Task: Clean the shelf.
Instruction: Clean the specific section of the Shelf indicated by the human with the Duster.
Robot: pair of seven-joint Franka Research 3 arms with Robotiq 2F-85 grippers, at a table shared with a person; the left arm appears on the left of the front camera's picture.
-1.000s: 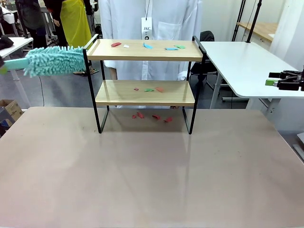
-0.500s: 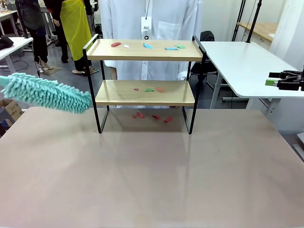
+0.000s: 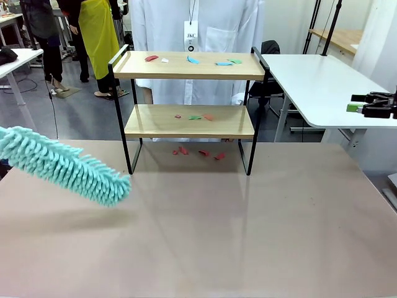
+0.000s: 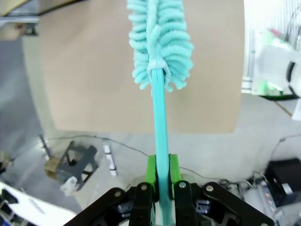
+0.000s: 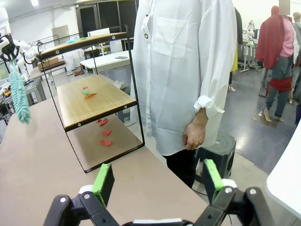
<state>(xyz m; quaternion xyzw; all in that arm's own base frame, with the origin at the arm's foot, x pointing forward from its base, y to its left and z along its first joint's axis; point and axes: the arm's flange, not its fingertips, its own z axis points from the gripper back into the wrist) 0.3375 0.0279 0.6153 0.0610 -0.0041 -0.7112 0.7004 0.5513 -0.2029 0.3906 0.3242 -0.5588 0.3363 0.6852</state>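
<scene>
Now the left hand point(image 4: 161, 173) is shut tight on the thin, stiff handle of the soft, fluffy duster point(image 3: 68, 167), which hangs low over the bench point(image 3: 248, 236), near the left legs of the shelf point(image 3: 155, 121) but not touching it. The shelf stands at the far middle of the bench with little paper scraps point(image 3: 195, 117) on both boards and under it. It looks light on thin legs, so I think a hard push could slide it and soft sweeps are best. The right hand point(image 5: 157, 181) is wide open and holds nothing.
</scene>
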